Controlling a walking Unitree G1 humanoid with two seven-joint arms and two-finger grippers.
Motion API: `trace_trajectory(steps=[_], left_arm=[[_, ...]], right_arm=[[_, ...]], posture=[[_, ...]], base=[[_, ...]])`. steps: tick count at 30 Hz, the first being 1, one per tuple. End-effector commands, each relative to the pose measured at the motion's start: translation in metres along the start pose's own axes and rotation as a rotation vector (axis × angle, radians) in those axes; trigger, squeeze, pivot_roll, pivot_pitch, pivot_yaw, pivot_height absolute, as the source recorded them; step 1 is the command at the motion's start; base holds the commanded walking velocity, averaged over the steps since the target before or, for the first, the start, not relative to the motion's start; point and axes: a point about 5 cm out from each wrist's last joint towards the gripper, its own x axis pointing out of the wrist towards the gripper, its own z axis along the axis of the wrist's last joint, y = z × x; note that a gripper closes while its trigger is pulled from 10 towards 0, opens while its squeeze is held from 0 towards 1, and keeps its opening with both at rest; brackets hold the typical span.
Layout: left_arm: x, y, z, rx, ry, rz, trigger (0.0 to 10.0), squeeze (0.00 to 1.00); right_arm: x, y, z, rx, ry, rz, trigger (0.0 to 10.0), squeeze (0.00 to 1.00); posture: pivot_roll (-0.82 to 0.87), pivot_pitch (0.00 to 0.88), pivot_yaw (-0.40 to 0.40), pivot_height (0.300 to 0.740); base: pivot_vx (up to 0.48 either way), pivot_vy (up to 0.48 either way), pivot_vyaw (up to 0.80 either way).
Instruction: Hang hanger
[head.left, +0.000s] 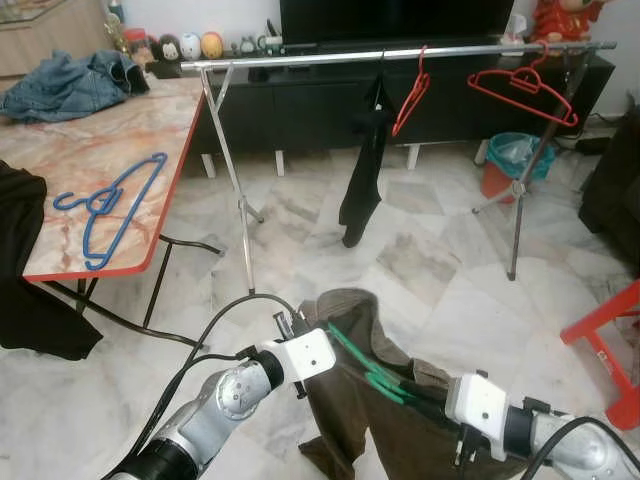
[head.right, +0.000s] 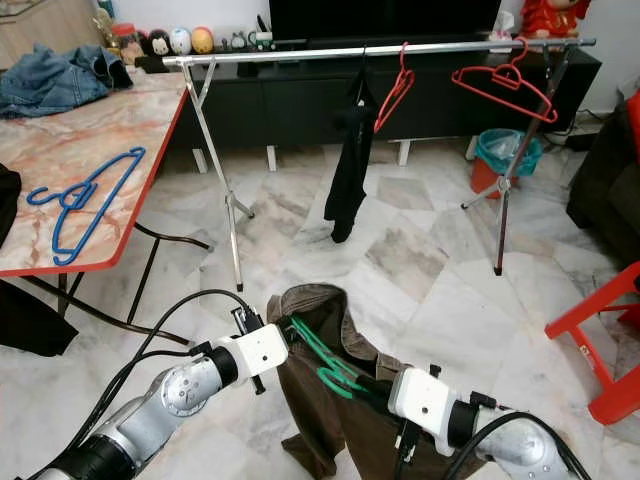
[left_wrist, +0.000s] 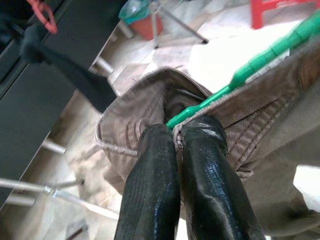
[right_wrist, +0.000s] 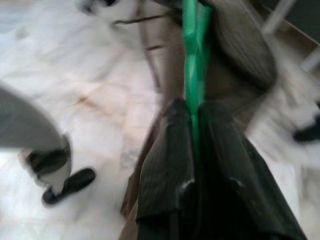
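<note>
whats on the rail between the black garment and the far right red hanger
One red hanger hangs on the rail between the black garment and the other red hanger, seen in both eye views.

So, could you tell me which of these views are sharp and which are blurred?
Both eye views are sharp, with the rail crisp. The left wrist view is clear on the green hanger, softer behind. The right wrist view is motion-smeared, with the floor and the brown garment streaked.

No text, label, brand, number or sign can be read anywhere in these views.
</note>
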Motion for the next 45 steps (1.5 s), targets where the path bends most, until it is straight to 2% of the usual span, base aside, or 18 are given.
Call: trace_trajectory(steps=[1, 4, 6, 11, 13, 14, 15, 17, 18, 19, 21, 25, 30, 34, 39, 45], left_arm=[[-0.062, 0.095, -0.067, -0.059, 0.326, 0.52, 10.0, 0.0], [-0.065, 0.087, -0.074, -0.093, 0.34, 0.501, 10.0, 0.0], [-0.067, 0.083, -0.079, -0.121, 0.35, 0.498, 10.0, 0.0], [-0.075, 0.08, -0.088, -0.147, 0.363, 0.514, 10.0, 0.0], [-0.082, 0.081, -0.094, -0.143, 0.396, 0.54, 10.0, 0.0], [-0.083, 0.082, -0.095, -0.147, 0.401, 0.547, 10.0, 0.0], [-0.083, 0.082, -0.095, -0.147, 0.401, 0.547, 10.0, 0.0], [-0.084, 0.083, -0.096, -0.148, 0.405, 0.556, 10.0, 0.0], [-0.084, 0.083, -0.096, -0.148, 0.405, 0.556, 10.0, 0.0], [-0.085, 0.083, -0.095, -0.161, 0.393, 0.571, 10.0, 0.0], [-0.085, 0.084, -0.095, -0.161, 0.39, 0.579, 10.0, 0.0], [-0.083, 0.094, -0.091, -0.196, 0.351, 0.666, 10.0, 0.0], [-0.085, 0.11, -0.082, -0.212, 0.275, 0.785, 10.0, 0.0], [-0.087, 0.122, -0.065, -0.195, 0.127, 0.856, 10.0, 0.0], [-0.092, 0.131, -0.057, -0.169, 0.069, 0.943, 10.0, 0.0], [-0.093, 0.135, -0.057, -0.142, 0.087, 0.957, 10.0, 0.0]], right_arm=[[-0.047, -0.003, -0.056, 0.162, 0.253, -0.128, 0.0, 0.0], [-0.036, -0.006, -0.046, 0.267, 0.079, -0.228, 0.0, 0.0], [-0.027, 0.0, -0.045, 0.331, 0.016, -0.244, 0.0, 0.0], [-0.021, 0.026, -0.058, 0.454, 0.01, -0.157, 0.0, 0.0], [-0.023, 0.05, -0.069, 0.495, 0.077, -0.047, 0.0, 0.0], [-0.025, 0.059, -0.075, 0.472, 0.147, 0.009, 0.0, 0.0], [-0.025, 0.059, -0.075, 0.472, 0.147, 0.009, 0.0, 0.0], [-0.029, 0.076, -0.085, 0.412, 0.257, 0.115, 0.0, 0.0], [-0.029, 0.076, -0.085, 0.412, 0.257, 0.115, 0.0, 0.0], [-0.035, 0.092, -0.096, 0.366, 0.352, 0.196, 0.0, 0.0], [-0.038, 0.097, -0.1, 0.359, 0.382, 0.216, 0.0, 0.0], [-0.047, 0.121, -0.115, 0.293, 0.53, 0.36, 0.0, 0.0], [-0.051, 0.132, -0.126, 0.273, 0.622, 0.352, 0.0, 0.0], [-0.052, 0.135, -0.141, 0.229, 0.726, 0.256, 0.0, 0.0], [-0.049, 0.133, -0.147, 0.228, 0.774, 0.177, 0.0, 0.0], [-0.05, 0.142, -0.151, 0.252, 0.79, 0.195, 0.0, 0.0]], posture=[[-0.01, 0.049, 0.039, 0.74], [-0.02, 0.048, 0.041, 0.74], [-0.01, 0.044, 0.039, 0.74], [-0.01, 0.044, 0.037, 0.74], [-0.01, 0.045, 0.036, 0.74], [-0.01, 0.042, 0.036, 0.74], [-0.01, 0.042, 0.036, 0.74], [-0.01, 0.041, 0.037, 0.74], [-0.01, 0.041, 0.037, 0.74], [-0.01, 0.04, 0.036, 0.74], [-0.01, 0.039, 0.037, 0.74], [-0.02, 0.036, 0.041, 0.74], [-0.01, 0.046, 0.046, 0.74], [-0.01, 0.059, 0.048, 0.74], [-0.01, 0.064, 0.051, 0.74], [-0.01, 0.069, 0.051, 0.74]], base=[[0.0, 0.0, 0.0], [0.0, 0.0, 0.0], [0.0, 0.0, 0.0], [0.0, 0.0, 0.0], [0.0, 0.0, 0.0], [0.0, 0.0, 0.0], [0.0, 0.0, 0.0], [0.0, 0.0, 0.0], [0.0, 0.0, 0.0], [0.0, 0.0, 0.0], [0.0, 0.0, 0.0], [0.0, 0.0, 0.0], [0.0, 0.0, 0.0], [0.0, 0.0, 0.0], [0.0, 0.0, 0.0], [0.0, 0.0, 0.0]])
